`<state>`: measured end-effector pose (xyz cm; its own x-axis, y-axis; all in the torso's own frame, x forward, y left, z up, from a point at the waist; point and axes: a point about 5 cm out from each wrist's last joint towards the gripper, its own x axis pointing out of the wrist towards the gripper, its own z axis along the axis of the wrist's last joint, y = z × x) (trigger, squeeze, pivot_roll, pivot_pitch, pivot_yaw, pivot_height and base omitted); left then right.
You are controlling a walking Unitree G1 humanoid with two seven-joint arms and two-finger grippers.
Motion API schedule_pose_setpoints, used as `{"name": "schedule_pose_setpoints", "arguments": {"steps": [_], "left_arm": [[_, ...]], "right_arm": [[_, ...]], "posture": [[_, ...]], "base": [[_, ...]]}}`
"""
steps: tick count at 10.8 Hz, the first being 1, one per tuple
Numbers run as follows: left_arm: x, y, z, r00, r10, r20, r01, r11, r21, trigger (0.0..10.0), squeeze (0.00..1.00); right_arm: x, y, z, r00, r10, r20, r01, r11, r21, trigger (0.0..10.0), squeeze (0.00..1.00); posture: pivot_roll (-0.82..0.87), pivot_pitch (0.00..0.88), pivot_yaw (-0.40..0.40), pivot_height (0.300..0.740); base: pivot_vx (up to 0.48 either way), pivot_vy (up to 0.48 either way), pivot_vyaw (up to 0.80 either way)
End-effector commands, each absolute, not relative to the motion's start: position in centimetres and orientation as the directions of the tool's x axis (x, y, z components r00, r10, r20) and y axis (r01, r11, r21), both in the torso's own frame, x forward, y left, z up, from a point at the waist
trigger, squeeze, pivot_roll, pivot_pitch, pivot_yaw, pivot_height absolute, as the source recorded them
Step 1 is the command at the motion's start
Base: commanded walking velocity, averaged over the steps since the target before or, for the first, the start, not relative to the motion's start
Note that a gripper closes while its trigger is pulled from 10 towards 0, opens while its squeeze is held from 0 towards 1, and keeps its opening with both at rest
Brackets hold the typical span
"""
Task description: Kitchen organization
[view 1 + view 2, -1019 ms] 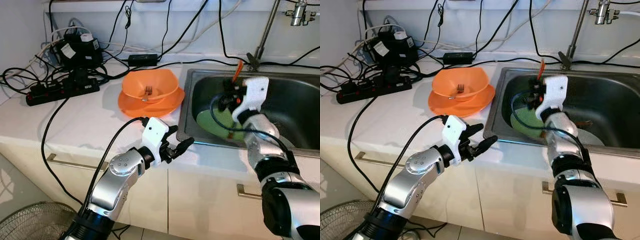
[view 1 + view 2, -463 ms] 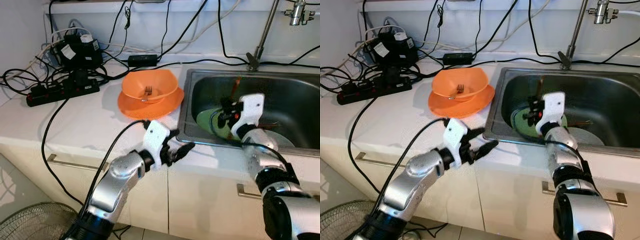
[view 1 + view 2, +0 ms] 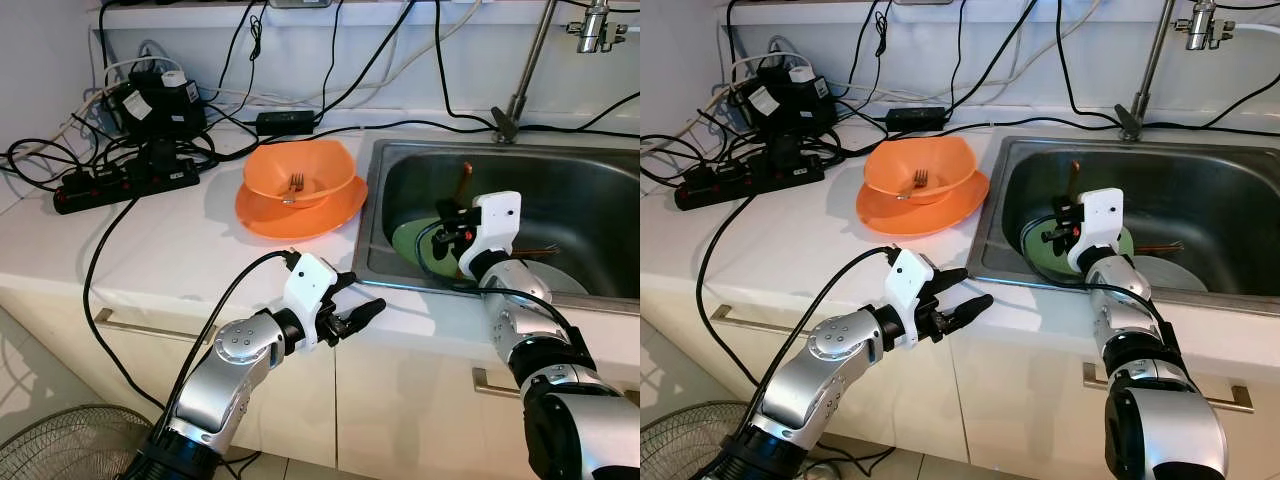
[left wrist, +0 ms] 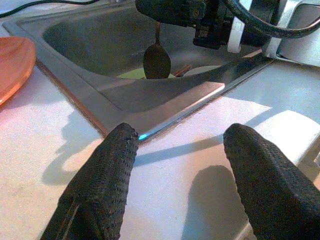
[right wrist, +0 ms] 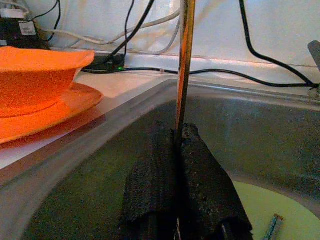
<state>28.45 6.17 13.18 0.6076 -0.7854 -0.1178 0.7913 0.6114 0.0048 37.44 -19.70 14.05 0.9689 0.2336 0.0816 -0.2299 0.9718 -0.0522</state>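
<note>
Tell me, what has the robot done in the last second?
The right tool, still clamped on the spoon, has come down into the sink, toward the green plate. The left tool stayed open over the counter edge. The orange bowl and its fork did not move.

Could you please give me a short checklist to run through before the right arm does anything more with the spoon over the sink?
1. Right claw shut on the thin wooden spoon: ok, handle pinched between both fingers.
2. Spoon clear of the green plate in the stainless steel sink: ok, its bowl hangs above it.
3. Orange bowl with the fork, stacked on the orange plate, steady on the white counter: ok.
4. Left claw open, holding nothing, over the counter's front edge: ok.
5. Black cables away from the sink: not ok, some run behind its rim.
</note>
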Motion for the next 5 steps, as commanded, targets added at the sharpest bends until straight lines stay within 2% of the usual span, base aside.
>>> {"name": "schedule_pose_setpoints", "arguments": {"steps": [1,2,3,4,5], "left_arm": [[28.38,6.25,13.25,0.603,-0.787,-0.129,0.795,0.606,0.022,10.0,0.00],[28.39,6.26,13.27,0.604,-0.786,-0.129,0.794,0.607,0.022,10.0,0.00],[28.40,6.36,13.29,0.607,-0.784,-0.129,0.793,0.609,0.023,10.0,0.00],[28.41,6.43,13.31,0.609,-0.783,-0.129,0.791,0.611,0.024,10.0,0.00],[28.45,6.46,13.28,0.612,-0.780,-0.130,0.789,0.614,0.025,10.0,0.00]], "right_arm": [[36.80,-19.14,12.16,0.971,0.240,0.026,-0.239,0.971,-0.025,10.0,0.52],[36.80,-19.08,12.15,0.970,0.242,0.026,-0.241,0.970,-0.025,10.0,1.00],[36.86,-18.99,12.27,0.970,0.242,0.032,-0.241,0.970,-0.029,10.0,0.85],[36.96,-18.99,12.46,0.972,0.234,0.036,-0.232,0.972,-0.039,10.0,0.11],[37.04,-19.01,12.67,0.972,0.229,0.044,-0.228,0.973,-0.043,10.0,0.00]], "posture": [[0.08,0.000,0.099,0.740],[0.08,0.000,0.097,0.740],[0.08,0.000,0.097,0.740],[0.08,0.000,0.098,0.740],[0.08,0.000,0.098,0.740]], "base": [[0.000,0.000,0.00],[0.000,0.000,0.00],[0.000,0.000,0.00],[0.000,0.000,0.00],[0.000,0.000,0.00]]}}
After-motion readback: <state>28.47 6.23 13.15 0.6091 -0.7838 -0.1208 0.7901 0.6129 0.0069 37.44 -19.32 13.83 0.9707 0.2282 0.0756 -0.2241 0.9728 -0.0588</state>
